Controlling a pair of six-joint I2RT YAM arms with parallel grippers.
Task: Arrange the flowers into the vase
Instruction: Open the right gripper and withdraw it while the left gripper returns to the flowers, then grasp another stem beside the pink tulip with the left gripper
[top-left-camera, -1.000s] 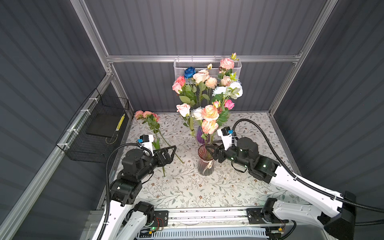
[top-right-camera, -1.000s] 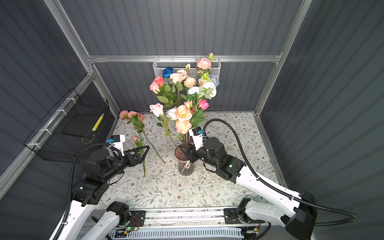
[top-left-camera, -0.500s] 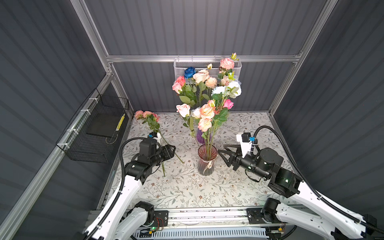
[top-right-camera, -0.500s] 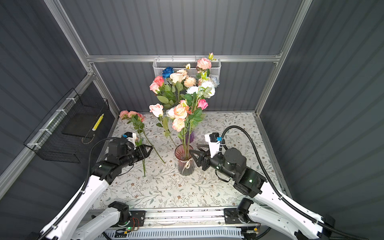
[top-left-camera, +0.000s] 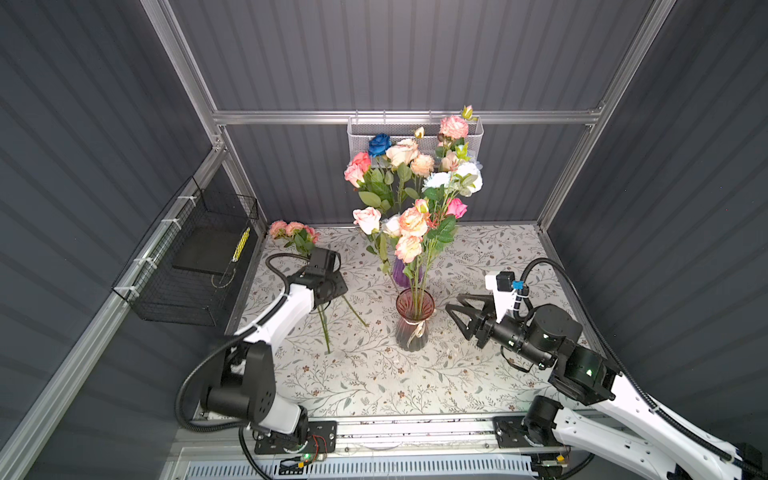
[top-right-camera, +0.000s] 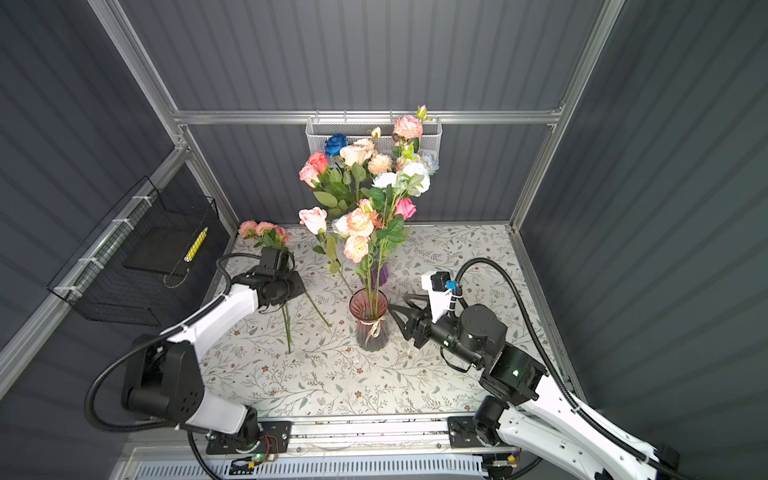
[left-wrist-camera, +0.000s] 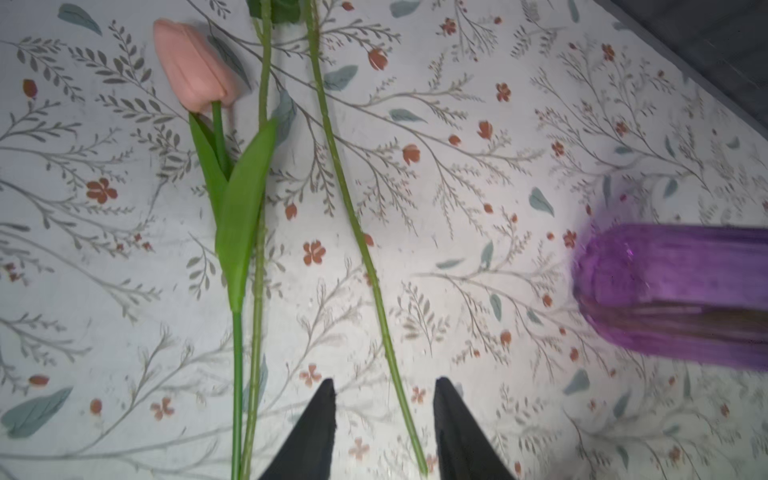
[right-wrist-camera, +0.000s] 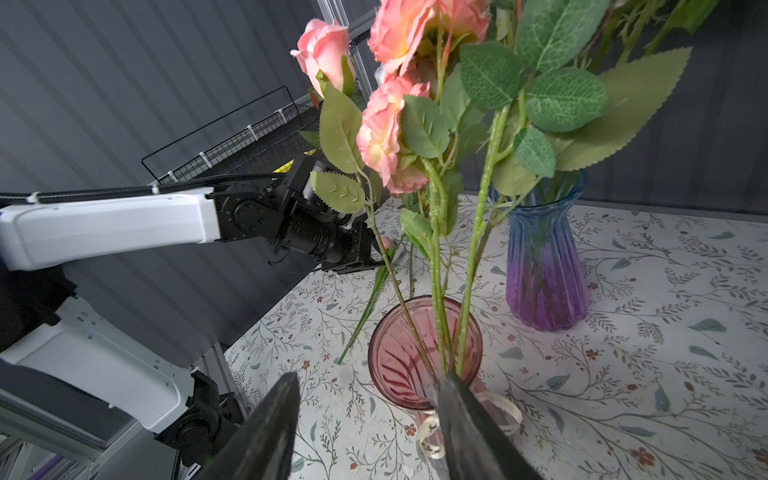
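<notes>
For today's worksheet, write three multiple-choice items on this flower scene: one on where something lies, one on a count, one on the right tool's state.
1. Where is the pink tulip? A) lying on the floral mat B) standing in a vase C) held up in the air
2. How many vases stand on the mat? A) one B) two C) four
3. The right tool is: A) shut on a stem B) open and empty C) shut on a vase rim
Key: 1 A, it lies flat beside loose stems; 2 B, a pink vase and a purple vase behind it; 3 B, its jaws stand apart, nothing between them.
</notes>
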